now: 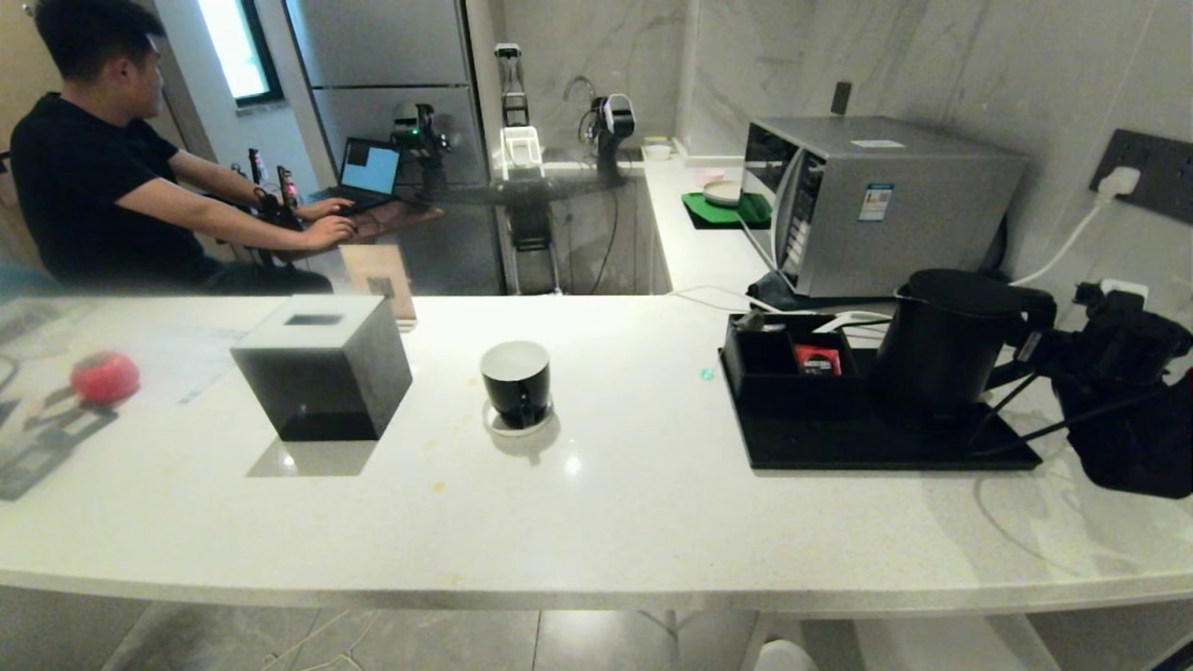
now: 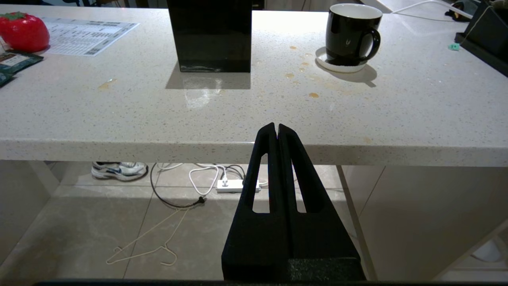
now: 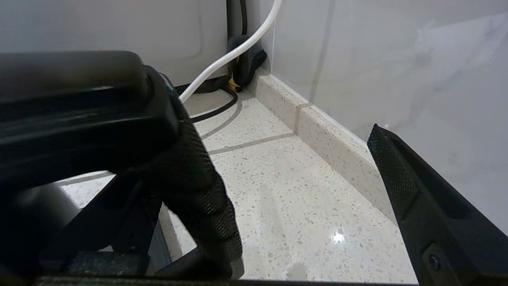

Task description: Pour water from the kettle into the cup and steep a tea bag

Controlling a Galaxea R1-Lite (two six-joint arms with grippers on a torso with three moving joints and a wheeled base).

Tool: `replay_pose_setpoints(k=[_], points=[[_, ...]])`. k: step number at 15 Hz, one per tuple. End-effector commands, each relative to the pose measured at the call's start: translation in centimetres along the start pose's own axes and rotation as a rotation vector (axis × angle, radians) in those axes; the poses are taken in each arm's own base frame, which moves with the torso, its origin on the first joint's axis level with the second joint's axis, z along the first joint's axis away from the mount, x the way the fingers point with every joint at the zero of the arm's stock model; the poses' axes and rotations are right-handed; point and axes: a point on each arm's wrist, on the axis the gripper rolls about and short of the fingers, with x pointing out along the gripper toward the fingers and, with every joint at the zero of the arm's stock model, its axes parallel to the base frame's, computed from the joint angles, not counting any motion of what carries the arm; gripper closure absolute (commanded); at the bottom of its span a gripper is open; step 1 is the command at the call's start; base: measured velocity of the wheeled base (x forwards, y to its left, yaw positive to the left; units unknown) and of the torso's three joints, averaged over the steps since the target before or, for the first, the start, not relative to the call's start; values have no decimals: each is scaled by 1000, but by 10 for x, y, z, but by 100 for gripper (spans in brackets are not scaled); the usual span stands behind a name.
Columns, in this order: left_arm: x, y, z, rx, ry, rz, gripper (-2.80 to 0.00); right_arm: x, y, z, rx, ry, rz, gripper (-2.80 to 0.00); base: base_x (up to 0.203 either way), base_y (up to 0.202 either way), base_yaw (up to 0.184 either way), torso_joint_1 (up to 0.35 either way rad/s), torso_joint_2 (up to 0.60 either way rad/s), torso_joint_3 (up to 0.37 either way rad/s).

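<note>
On the counter (image 1: 606,522), from left to right, one red tomato-shaped object (image 1: 104,376), one black tissue box (image 1: 322,365), one cup (image 1: 516,382), one black tray (image 1: 876,438) and one kettle (image 1: 946,340) are seen. The cup is set upright on a white coaster (image 2: 340,66), its handle turned toward the near edge; its white inside is seen, but whether anything is in it cannot be told. A few brownish drops are scattered on the counter beside the coaster. At the tray's left end an open compartment (image 1: 788,359) is found, in which one red packet (image 1: 817,360) is held. A tiny green tag (image 1: 707,374) lies on the counter just left of the tray; the tea bag itself cannot be made out. The kettle stands on the tray's right part, lid shut, handle toward the right.

The left gripper (image 2: 276,128) is held below the counter's near edge, its fingers pressed together on nothing. The right gripper (image 3: 301,174) is spread wide at the kettle's handle (image 3: 79,107), with one finger (image 3: 198,190) against it and the other (image 3: 401,174) well apart. One person is seated beyond the counter at the far left.
</note>
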Motion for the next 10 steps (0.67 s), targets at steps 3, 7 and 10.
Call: replay_pose_setpoints(k=[3,7,10], points=[[0,0,0,-1,0,0,0,7,2,-3,5,-17,-2,-280,0,0,0,0,0,0],[0,0,0,-1,0,0,0,12,3,-4,10,-33,-2,-280,0,0,0,0,0,0],[0,0,0,-1,0,0,0,12,4,-6,9,-29,1,-280,0,0,0,0,0,0]])
